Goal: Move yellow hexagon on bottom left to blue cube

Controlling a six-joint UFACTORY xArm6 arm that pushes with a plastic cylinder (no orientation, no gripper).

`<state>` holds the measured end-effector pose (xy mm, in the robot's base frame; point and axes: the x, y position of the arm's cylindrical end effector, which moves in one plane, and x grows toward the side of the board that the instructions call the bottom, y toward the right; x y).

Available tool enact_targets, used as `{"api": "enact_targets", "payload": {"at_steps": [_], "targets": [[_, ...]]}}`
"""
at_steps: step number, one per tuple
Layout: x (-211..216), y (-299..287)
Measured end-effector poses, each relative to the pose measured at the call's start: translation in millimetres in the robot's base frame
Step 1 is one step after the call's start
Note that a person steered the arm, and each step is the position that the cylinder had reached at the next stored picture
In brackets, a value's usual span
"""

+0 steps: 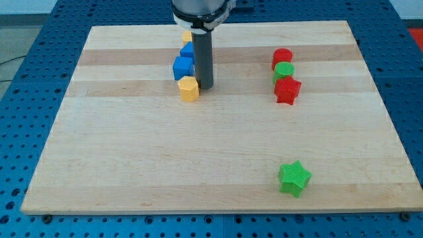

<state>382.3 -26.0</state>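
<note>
1. Camera view, the only one on hand. Landmark for every placement below: the blue cube (182,67), which sits in the upper-middle part of the worktop (132,165).

2. Yellow hexagon (189,88), the task's thing: just below the blue cube toward the view's bottom, slightly to its right, and seemingly touching its lower edge. By my reading the move is at or near its end, since the hexagon already lies against the cube it was meant to reach.

3. My tip (204,88): just right of the blue cube and hard against the hexagon's right side. That placement fits a push toward the view's left, pressing the hexagon in under the cube.

4. No pincer on this rig, only the rod; so there is no released or clenched state to tell, and nothing is grasped. Contact is by pushing alone.

5. Above the blue cube, toward the view's top: a second blue block (187,50), shape unclear as the rod partly hides it, then a yellow block (187,37) mostly hidden under the arm. The four form a tight column.

6. Well right of the blue cube: a red cylinder (282,57), a green cylinder (284,70) and a red star (287,90), stacked close in their own column, clear of the action.

7. Far below and right of the blue cube: a green star (293,178), alone, no bearing on the push.
</note>
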Motion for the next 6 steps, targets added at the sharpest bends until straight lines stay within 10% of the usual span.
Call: {"api": "enact_targets", "payload": {"at_steps": [6], "targets": [[13,-56]]}}
